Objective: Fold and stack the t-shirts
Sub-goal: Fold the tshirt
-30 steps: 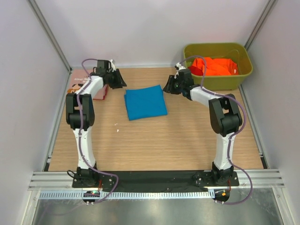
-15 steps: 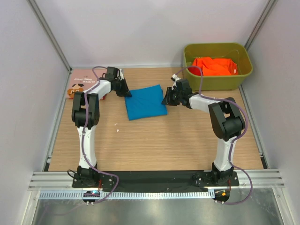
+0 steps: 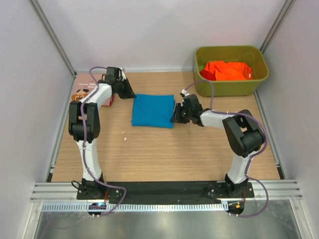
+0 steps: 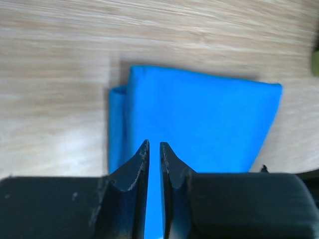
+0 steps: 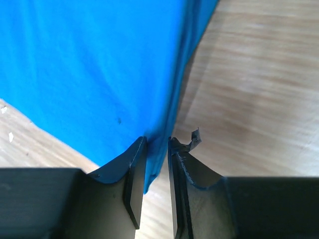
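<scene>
1. The blue t-shirt [image 3: 153, 110] lay folded into a rough rectangle, flat on the worktop [image 3: 164, 154]. It sat toward the far edge, about midway between the left and right edges.
2. The left gripper [image 3: 128, 93] was above the shirt at its far-left corner. In its wrist view the claw [image 4: 153, 144] was clenched to a thin slit, blue cloth filled that slit, but the shirt lay below the fingers, not held. Beyond the fingers the fold showed doubled layers along one side.
3. The right gripper [image 3: 175, 115] was low at the shirt's right edge, near its near-right corner. Its wrist view showed the claw [image 5: 157, 140] partly open at that edge, with a strip of blue cloth running down between the two fingers.
4. The pink t-shirt [image 3: 82, 92] lay at the left edge of the worktop near the far-left corner. It was well apart from the blue one and partly hidden behind the left arm, with some brown print showing.
5. The olive-green bin [image 3: 229, 89] stood in the far-right corner, and the orange t-shirt [image 3: 229, 70] lay crumpled inside it.
6. A small white speck [image 3: 124, 132] lay on the bare wood, near the blue shirt's near-left corner but not touching it.
</scene>
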`<act>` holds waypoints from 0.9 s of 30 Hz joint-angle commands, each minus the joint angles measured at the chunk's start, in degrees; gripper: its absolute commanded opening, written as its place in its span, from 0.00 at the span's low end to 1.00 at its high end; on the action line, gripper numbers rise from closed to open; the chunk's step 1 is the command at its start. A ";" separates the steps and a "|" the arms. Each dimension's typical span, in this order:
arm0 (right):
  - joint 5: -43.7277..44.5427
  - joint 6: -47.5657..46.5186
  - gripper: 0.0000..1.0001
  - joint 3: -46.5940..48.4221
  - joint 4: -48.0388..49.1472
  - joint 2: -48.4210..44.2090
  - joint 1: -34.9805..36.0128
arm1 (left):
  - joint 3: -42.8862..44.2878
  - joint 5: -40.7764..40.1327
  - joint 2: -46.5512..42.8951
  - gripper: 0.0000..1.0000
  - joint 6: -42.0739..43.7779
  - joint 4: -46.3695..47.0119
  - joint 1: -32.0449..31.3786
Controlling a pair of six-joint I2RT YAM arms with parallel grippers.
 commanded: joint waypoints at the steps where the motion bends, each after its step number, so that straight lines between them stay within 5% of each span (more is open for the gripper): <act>1: 2.95 2.50 0.31 0.09 0.22 -5.18 0.50 | -3.25 2.35 -8.58 0.14 -1.46 1.73 -1.87; 8: 10.07 3.21 0.43 6.50 -3.74 -4.58 0.06 | -12.04 0.96 -7.45 0.15 -3.13 3.31 -4.07; 20: 16.93 3.57 0.27 18.99 -2.86 8.69 -1.17 | -9.24 -3.00 -2.17 0.17 -3.83 0.59 -3.99; 27: 15.70 0.67 0.26 21.98 -4.80 10.29 -1.52 | -2.84 -5.11 -4.55 0.37 0.11 -3.88 -3.29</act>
